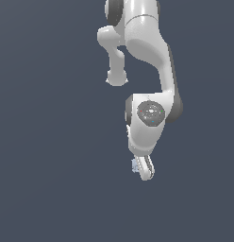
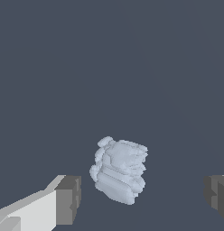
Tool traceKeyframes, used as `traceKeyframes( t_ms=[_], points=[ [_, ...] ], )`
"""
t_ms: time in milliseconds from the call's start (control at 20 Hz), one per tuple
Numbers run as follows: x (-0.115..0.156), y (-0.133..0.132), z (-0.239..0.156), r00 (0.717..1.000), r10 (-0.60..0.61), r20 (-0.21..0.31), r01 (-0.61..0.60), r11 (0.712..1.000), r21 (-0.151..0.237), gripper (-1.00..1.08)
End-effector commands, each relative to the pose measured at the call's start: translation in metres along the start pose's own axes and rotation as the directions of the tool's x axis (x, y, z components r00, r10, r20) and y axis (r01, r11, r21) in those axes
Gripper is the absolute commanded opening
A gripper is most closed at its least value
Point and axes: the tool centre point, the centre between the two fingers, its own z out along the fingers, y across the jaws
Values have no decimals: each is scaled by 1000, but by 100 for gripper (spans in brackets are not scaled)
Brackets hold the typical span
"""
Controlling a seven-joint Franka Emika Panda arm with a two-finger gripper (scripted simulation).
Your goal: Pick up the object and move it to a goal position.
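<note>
The object [image 2: 119, 170] is a pale blue-grey lumpy blob, roughly cube-like. In the wrist view it lies between my two grey fingertips [image 2: 68, 199], apart from both. My gripper [image 2: 143, 196] is open, the jaws spread wide on either side of the blob. In the exterior view the white arm hangs down over the scene, and the gripper [image 1: 143, 169] sits at its lower end. Only a small sliver of the object [image 1: 136, 166] shows there, at the gripper's edge towards the exterior view's left. The rest is hidden behind the hand.
A flat dark grey-blue surface [image 1: 48, 179] fills both views. The white arm's upper links [image 1: 142, 38] stand at the top centre of the exterior view.
</note>
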Motion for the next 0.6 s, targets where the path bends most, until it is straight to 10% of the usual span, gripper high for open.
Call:
traceKeyframes(
  t_ms=[0,550],
  points=[
    [-4,-3,3,999,52,0,-52,999,-1,100],
    [-16,-11,12,985,174,-2,-174,985,-2,100]
  ],
)
